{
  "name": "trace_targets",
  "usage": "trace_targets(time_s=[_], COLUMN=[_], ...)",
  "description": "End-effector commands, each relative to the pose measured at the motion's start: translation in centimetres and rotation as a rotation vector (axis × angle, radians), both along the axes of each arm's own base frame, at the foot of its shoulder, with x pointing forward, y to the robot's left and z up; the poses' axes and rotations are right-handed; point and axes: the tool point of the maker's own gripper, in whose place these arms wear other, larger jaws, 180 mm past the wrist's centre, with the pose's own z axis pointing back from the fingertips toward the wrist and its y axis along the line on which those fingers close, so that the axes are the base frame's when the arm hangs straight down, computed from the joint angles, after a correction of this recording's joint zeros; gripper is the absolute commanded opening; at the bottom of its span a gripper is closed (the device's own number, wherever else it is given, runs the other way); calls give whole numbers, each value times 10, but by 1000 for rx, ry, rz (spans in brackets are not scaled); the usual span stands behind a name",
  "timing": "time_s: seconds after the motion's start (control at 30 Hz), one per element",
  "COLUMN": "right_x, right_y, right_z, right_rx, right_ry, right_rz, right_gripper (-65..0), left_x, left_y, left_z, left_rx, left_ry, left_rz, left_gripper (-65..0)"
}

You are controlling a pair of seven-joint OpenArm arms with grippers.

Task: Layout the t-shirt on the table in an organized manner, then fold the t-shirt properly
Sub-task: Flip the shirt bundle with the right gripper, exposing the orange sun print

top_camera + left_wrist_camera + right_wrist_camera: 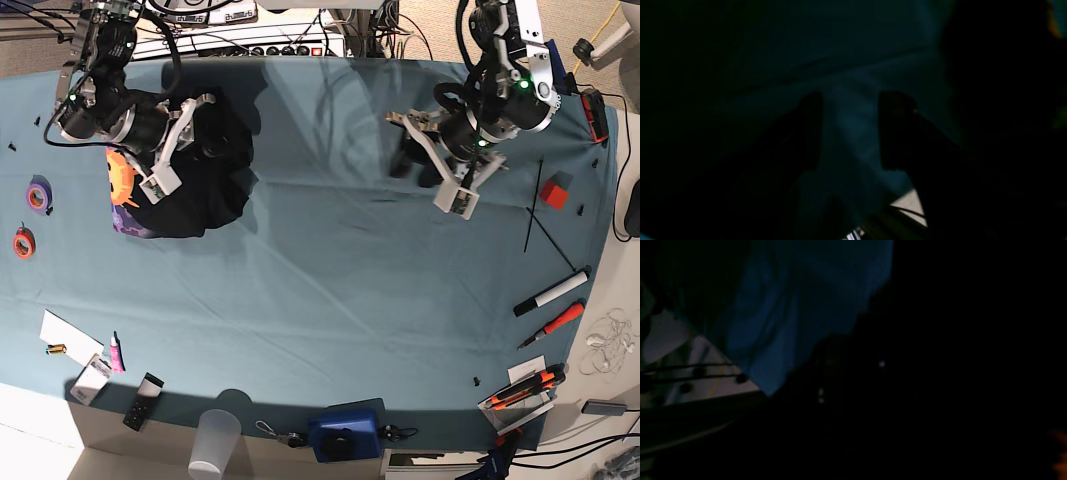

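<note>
t-shirt (195, 175) bunched on counter (330, 290) near far-left corner, right end effector (205, 125) on it. Left end effector (415, 150) over counter toward far-right corner, well apart from shirt. Tape rolls (30, 215) along left edge, markers (550, 305) along right edge.

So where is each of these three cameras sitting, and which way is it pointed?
Base: overhead, looking straight down on the table, the t-shirt bunched at its left, both arms in view.
Left wrist: on the arm over bare cloth, facing along the left gripper, whose dark jaws stand apart.
Right wrist: on the arm at the t-shirt; mostly black, the right gripper too dark to make out here.
Shared: the teal cloth shows in all three.
</note>
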Motion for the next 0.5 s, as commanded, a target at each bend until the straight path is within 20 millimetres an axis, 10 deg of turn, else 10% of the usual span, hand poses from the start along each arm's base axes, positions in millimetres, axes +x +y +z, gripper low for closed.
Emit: trace_targets(time_s=[0.0, 0.2, 0.47], right_x=[8, 25, 39], right_y=[-8, -72, -65], right_z=[21, 49, -35], right_rx=[-15, -105, 52], right_ry=[-84, -236, -43], right_rz=[-13, -234, -248], right_gripper=[-526, -526, -526], left_x=[2, -3, -17], left_y=[-8, -20, -65], left_z=[15, 27, 26], left_rx=[-45, -115, -53], left_ry=[-56, -93, -147], left_rz=[-32, -95, -263], left_gripper=[-373, -373, -373])
